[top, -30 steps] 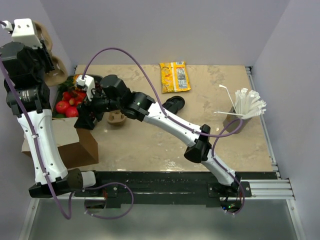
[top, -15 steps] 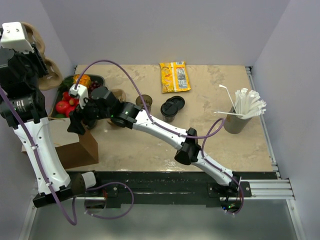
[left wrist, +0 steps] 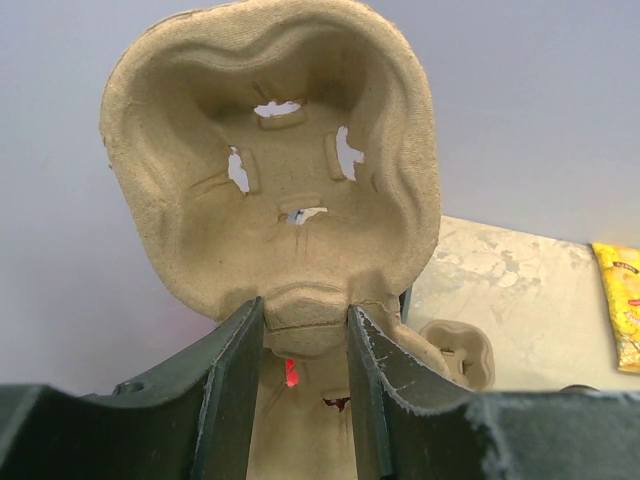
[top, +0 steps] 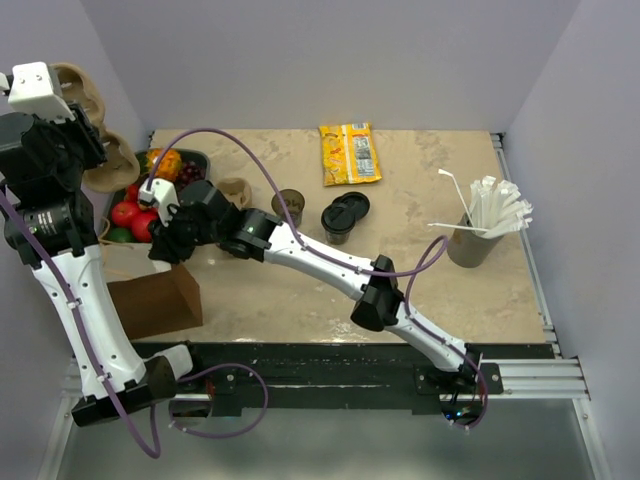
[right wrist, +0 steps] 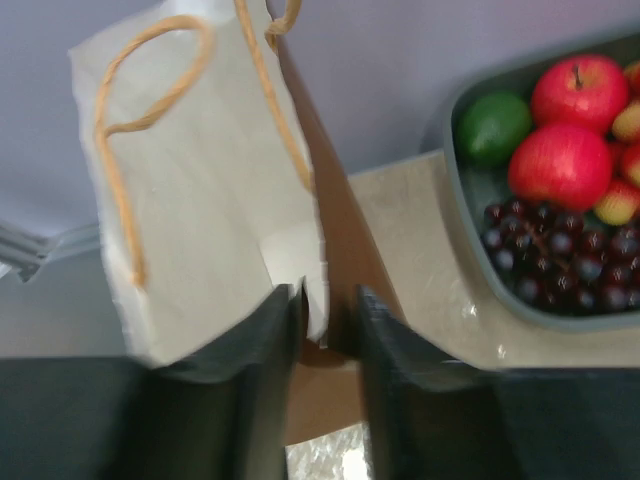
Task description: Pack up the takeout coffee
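Observation:
High at the upper left, my left gripper (left wrist: 305, 330) is shut on the rim of a brown pulp cup carrier (left wrist: 270, 160), which the top view also shows as the carrier (top: 85, 100). My right gripper (top: 165, 245) reaches across to the paper bag (top: 150, 295) at the table's left edge. In the right wrist view its jaws (right wrist: 330, 320) pinch the bag's wall (right wrist: 200, 180), white inside and brown outside, just below the rope handles. An open coffee cup (top: 290, 205) and a black-lidded cup (top: 338, 222) stand mid-table.
A dark tray of apples, grapes and a lime (top: 130, 200) sits behind the bag; its rim (right wrist: 520, 314) lies right of my right fingers. A second pulp carrier (top: 237, 190), a loose lid (top: 352, 204), a yellow snack packet (top: 350, 152) and a straw holder (top: 470, 240) stand on the table.
My right jaws have closed from wide open onto the bag's wall, and that arm has lowered to the bag. The left arm with the carrier has moved slightly.

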Controlling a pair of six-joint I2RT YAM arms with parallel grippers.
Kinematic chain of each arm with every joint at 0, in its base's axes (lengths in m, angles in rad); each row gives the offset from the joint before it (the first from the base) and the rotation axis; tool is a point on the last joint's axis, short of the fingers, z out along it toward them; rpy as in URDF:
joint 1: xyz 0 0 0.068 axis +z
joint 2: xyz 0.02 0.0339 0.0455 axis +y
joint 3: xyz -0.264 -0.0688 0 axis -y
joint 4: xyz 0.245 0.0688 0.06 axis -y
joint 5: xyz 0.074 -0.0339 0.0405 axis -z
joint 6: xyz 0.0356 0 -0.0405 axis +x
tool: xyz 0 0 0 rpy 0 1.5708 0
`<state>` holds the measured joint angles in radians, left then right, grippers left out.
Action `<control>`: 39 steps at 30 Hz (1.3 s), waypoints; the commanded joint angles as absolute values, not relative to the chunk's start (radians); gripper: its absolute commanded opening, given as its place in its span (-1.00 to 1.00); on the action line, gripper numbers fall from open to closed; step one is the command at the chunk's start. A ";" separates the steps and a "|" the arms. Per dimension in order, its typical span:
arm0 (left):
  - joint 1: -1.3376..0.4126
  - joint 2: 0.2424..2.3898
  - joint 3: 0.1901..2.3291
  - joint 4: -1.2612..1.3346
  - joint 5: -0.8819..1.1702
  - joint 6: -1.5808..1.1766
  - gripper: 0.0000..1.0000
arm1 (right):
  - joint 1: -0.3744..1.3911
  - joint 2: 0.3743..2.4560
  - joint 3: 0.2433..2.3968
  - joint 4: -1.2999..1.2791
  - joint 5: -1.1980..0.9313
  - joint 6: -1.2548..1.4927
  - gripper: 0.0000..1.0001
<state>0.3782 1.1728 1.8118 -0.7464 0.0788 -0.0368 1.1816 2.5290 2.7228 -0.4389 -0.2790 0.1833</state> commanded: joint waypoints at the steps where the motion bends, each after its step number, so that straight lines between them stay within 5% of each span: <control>1: 0.387 1.152 1.781 -0.692 0.139 -0.095 -1.00 | 1.178 2.393 2.660 -0.468 -0.281 0.135 -0.52; 6: 0.387 1.149 1.747 -0.623 0.187 -0.132 -1.00 | 1.180 2.318 2.573 -0.511 -0.232 0.089 -1.00; 21: 0.387 1.137 1.592 -0.422 0.590 -0.140 -1.00 | 1.071 1.714 1.987 -0.679 -0.025 -0.166 -1.00; 31: 0.383 1.123 1.569 -0.561 1.245 0.131 -1.00 | 1.029 1.310 1.445 -0.660 0.233 -0.299 -1.00; 36: 0.313 1.083 1.574 -0.626 1.301 0.195 -1.00 | 1.002 1.273 1.417 -0.657 0.232 -0.321 -1.00; 39: 0.198 1.071 1.565 -0.647 1.169 0.224 -1.00 | 1.002 1.243 1.391 -0.675 0.193 -0.333 -1.00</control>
